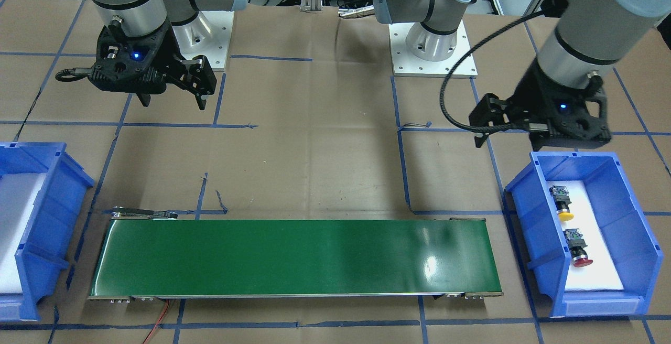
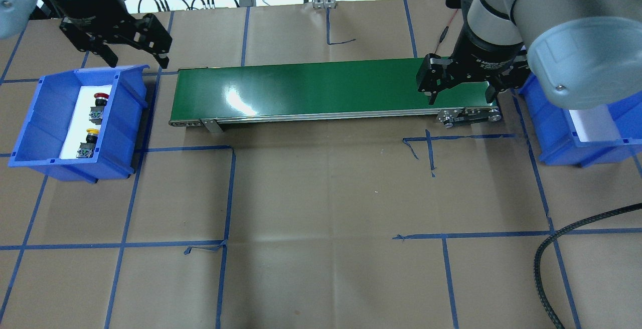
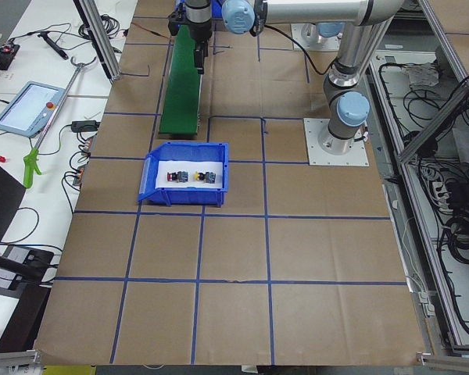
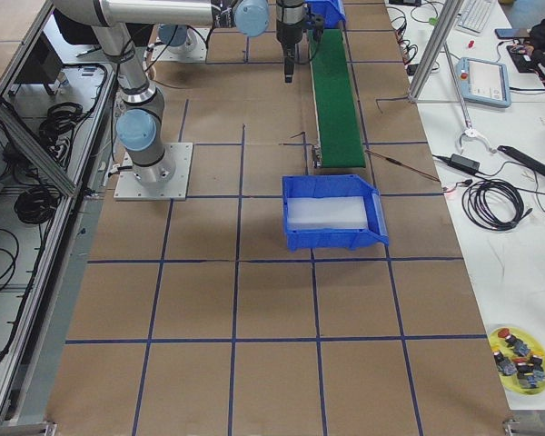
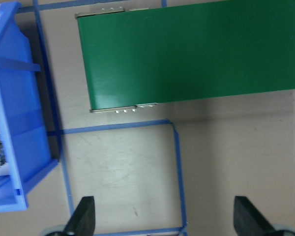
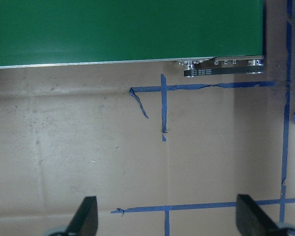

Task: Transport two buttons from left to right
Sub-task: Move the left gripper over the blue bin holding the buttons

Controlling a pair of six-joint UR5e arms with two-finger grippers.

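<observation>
Pick stage: yellow button (image 2: 89,141), red button (image 2: 99,104) lay in left bin (image 2: 29,118). Left end effector (image 2: 138,62), right end effector (image 2: 461,99): spread, empty. Next called for left descent into bin.

- White lettering (image 2: 489,61) on the black cylindrical body of the right hand (image 2: 460,94) begins "2F Adaptive". The words after it are too small to make out.
- Fine white print runs along the black toothed drive belt (image 6: 201,72) at the end of the flat green conveyor (image 6: 128,29). It is too small to read.
- No other text can be read.
</observation>
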